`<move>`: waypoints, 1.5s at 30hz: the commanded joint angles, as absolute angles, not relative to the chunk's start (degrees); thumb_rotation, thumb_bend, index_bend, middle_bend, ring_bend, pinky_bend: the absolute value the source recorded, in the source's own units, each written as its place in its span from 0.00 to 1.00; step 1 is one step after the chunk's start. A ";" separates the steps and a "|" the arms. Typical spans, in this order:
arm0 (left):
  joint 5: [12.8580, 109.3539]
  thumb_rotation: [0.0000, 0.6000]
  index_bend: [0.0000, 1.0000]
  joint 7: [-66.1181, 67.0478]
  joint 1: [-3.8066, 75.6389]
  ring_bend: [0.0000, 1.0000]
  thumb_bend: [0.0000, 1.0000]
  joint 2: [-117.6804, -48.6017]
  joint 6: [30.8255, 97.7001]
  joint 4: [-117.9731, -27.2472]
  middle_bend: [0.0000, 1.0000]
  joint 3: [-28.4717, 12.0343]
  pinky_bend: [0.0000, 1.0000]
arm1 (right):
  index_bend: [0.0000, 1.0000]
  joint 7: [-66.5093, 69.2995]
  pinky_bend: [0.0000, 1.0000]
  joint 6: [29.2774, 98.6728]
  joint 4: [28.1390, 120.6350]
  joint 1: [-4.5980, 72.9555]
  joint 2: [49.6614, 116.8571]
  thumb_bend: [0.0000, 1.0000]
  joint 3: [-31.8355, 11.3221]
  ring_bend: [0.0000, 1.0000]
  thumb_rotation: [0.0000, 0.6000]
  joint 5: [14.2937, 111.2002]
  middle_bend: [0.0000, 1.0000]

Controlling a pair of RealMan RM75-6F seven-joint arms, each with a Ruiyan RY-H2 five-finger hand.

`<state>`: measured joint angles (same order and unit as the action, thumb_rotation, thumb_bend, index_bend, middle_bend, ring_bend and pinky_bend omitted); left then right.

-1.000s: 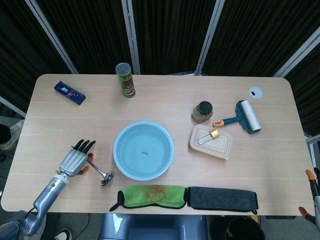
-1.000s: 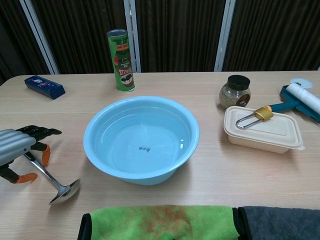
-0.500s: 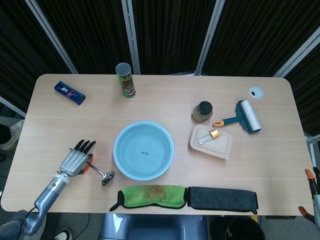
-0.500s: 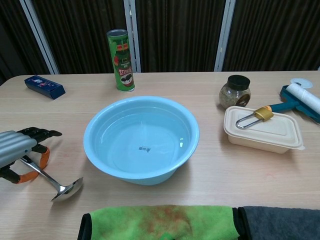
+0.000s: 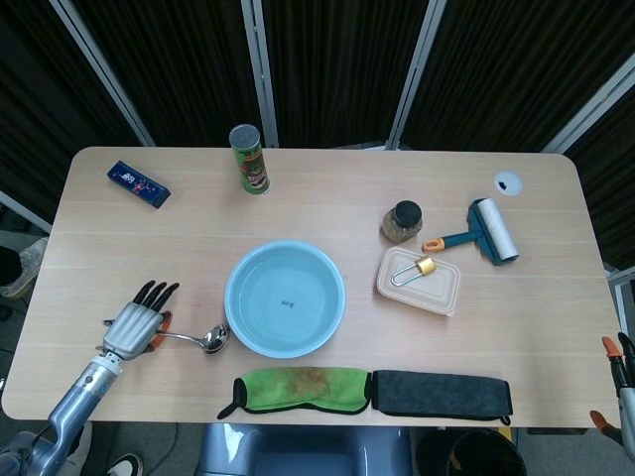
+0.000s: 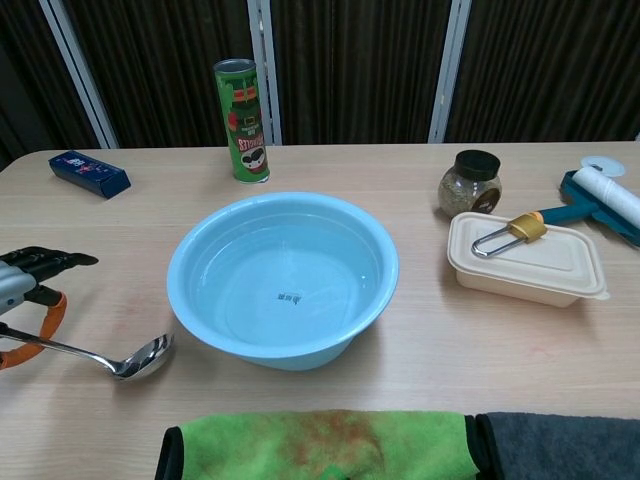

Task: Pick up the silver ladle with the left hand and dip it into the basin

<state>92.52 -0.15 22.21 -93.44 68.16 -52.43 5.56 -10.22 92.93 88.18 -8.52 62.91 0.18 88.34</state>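
The silver ladle lies left of the light blue basin, which has water in it. The ladle's bowl rests on the table just off the basin's left rim, and its thin handle runs left under my left hand. My left hand has its fingers stretched forward, holding the handle from above. In the chest view the left hand shows only at the left edge. The right hand is only in the head view.
A green chip can and a blue box stand at the back left. At the right are a jar, a lint roller and a lidded box with a padlock. Green and dark cloths line the front edge.
My left hand has drawn back to the left, taking the handle end with it. The ladle has swung from slanting to nearly level, and its bowl has slid closer to the basin.
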 commanded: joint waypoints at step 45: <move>99.55 1.00 0.74 8.24 26.00 0.00 0.78 -76.74 75.45 -85.10 0.00 0.51 0.00 | 0.00 -3.95 0.00 96.07 88.56 -10.13 60.78 0.00 0.74 0.00 1.00 90.04 0.00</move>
<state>101.67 7.38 24.43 -75.54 77.82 -85.05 2.37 -4.22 96.27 88.56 -10.19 60.87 0.88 90.36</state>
